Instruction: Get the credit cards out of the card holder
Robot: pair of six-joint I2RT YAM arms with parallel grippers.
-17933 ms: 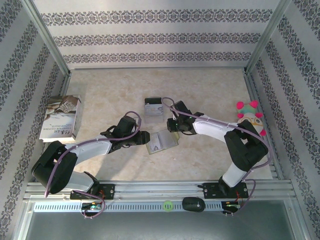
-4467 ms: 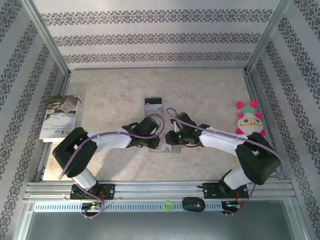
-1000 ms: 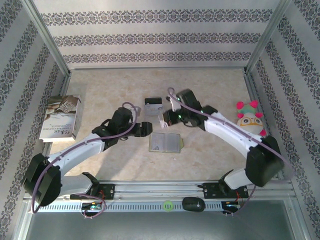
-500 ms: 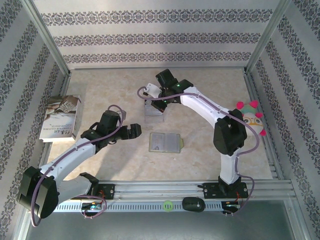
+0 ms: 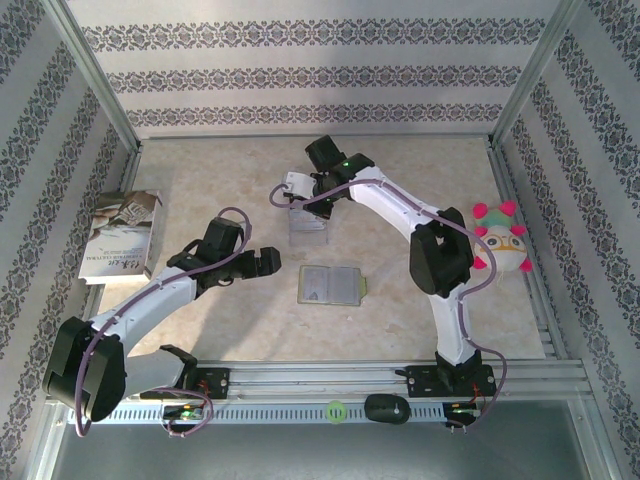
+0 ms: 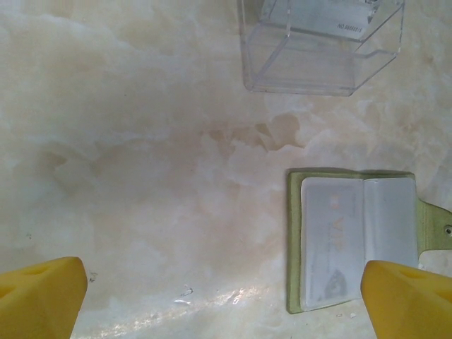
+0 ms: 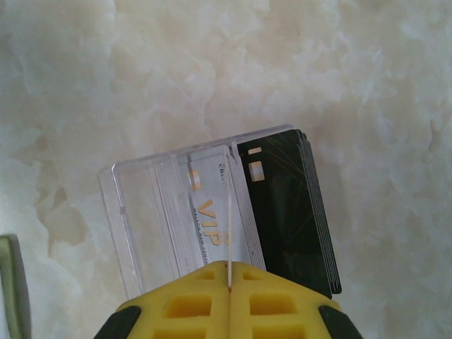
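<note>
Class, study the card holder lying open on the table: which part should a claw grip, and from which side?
Grip the snap tab jutting from the card holder's right edge, approaching from that side. The holder lies flat and open, so its faces offer no lip; the tab is probably the only thin piece to pinch.

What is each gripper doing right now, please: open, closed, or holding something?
Left gripper: open, holding nothing.
Right gripper: closed on a card, seen edge-on over the clear box.

Open card holder (image 5: 330,285) between arms
</note>
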